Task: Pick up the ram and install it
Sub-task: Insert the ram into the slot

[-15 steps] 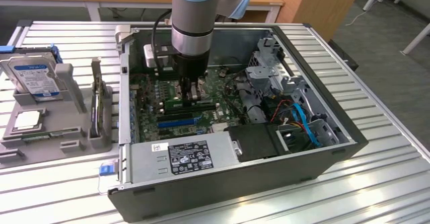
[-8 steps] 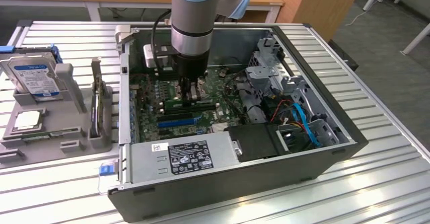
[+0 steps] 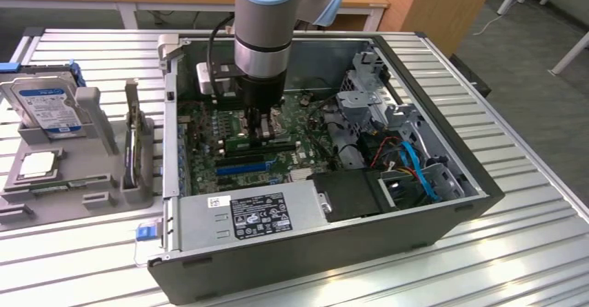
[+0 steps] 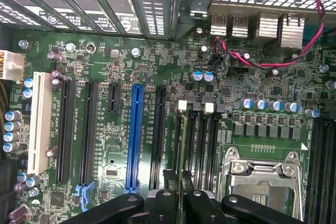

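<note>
Install step: my gripper [image 4: 181,196] is clenched on the ram [image 4: 181,148], edge-on over the black slots [image 4: 202,135] just beside the socket [image 4: 262,182]. Seating it, I reckon, demands exact alignment with one slot.

Arm [image 3: 264,10]: comes down near vertical from the top edge of the exterior view, with blue caps on its grey joint.
Wrist [image 3: 261,62]: grey cylinder, axis pointing straight down.
Gripper [image 3: 261,124]: black, directed downward, in line with the wrist.
Fingers [image 4: 165,205]: black, drawn close together, clamped on the ram [image 4: 181,156], which stands edge-on between them.
</note>
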